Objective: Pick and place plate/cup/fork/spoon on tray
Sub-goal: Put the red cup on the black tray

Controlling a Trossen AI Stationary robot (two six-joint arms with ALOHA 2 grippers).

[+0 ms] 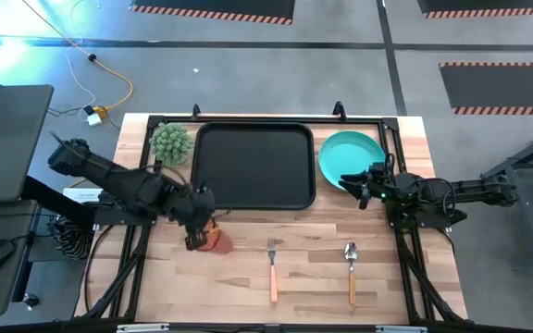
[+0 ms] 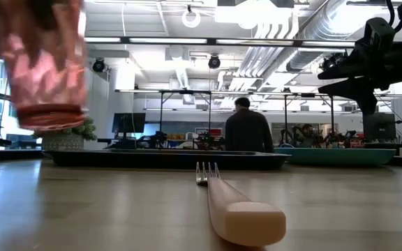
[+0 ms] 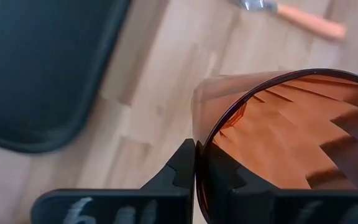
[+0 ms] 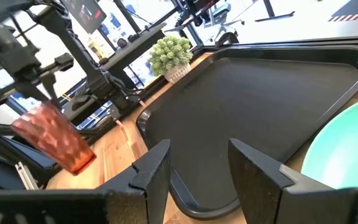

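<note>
So far nothing sits on the tray (image 1: pixel 248 166): the left gripper (image 1: pixel 195 242) grasps the lifted cup (image 1: pixel 215 242) just before it, fork (image 1: pixel 272 268) and spoon (image 1: pixel 351 270) lie untouched, and the right gripper (image 1: pixel 357 188) gapes over the plate's (image 1: pixel 345 153) edge.

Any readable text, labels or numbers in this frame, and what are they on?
None can be read with confidence.
Pale marks on the left gripper, shut on the cup: blurred, unreadable.
Red screen in the room behind the potted plant: too small to read.
White paper left of the table: too small to read.
</note>
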